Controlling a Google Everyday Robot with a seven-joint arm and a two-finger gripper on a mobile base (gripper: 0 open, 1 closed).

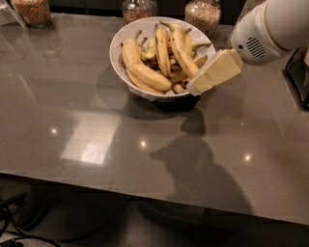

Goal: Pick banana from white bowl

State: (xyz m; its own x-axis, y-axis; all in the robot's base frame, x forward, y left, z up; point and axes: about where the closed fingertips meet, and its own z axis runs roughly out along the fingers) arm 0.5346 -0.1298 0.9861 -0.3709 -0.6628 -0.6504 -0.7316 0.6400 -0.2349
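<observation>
The white bowl [117, 47] stands at the back middle of the grey table and holds a heap of yellow bananas. The banana [182, 50], long, slim and nearly straight, lies on the right side of the heap, its stem pointing to the back. A thicker curved banana [143, 68] lies on the left side. My gripper [195, 88] comes in from the upper right on a white arm [270, 26]. Its cream tip is at the bowl's right front rim, right beside the near end of the banana. Whether it touches the banana is not clear.
Three glass jars with grainy contents stand along the back edge, at the far left [33, 10], behind the bowl [139, 8] and right of it [203, 15]. A dark object [298, 76] sits at the right edge. The table's front edge runs across the bottom.
</observation>
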